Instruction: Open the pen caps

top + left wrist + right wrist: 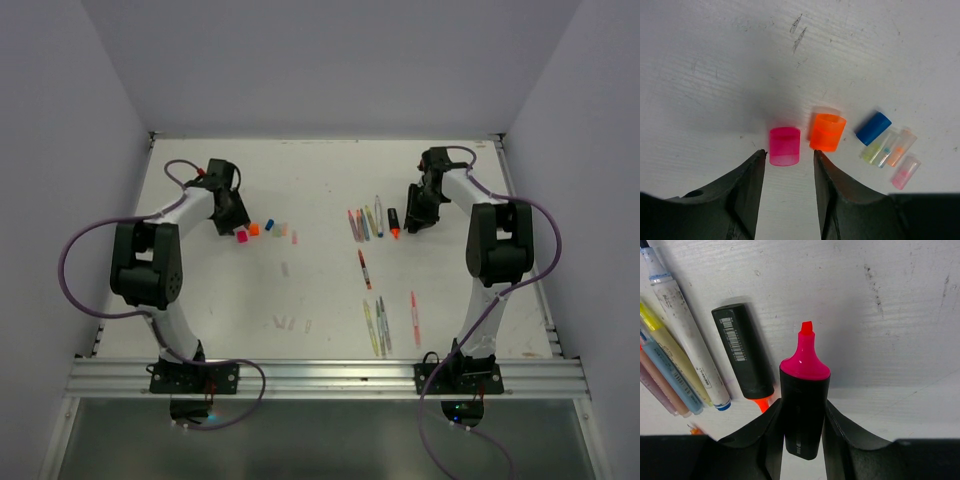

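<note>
My left gripper is open and empty, low over the table. A pink cap lies just beyond its fingertips, with an orange cap and a blue cap to its right. Several small clear caps lie past the blue one. In the top view the left gripper is at the far left, next to the pink cap. My right gripper is shut on a black highlighter with a bare pink tip. In the top view the right gripper is at the far right.
A second black highlighter with a bare orange tip lies left of the held one, beside several slim pens. More pens lie near the front right, a red pen mid-table. Walls enclose the table.
</note>
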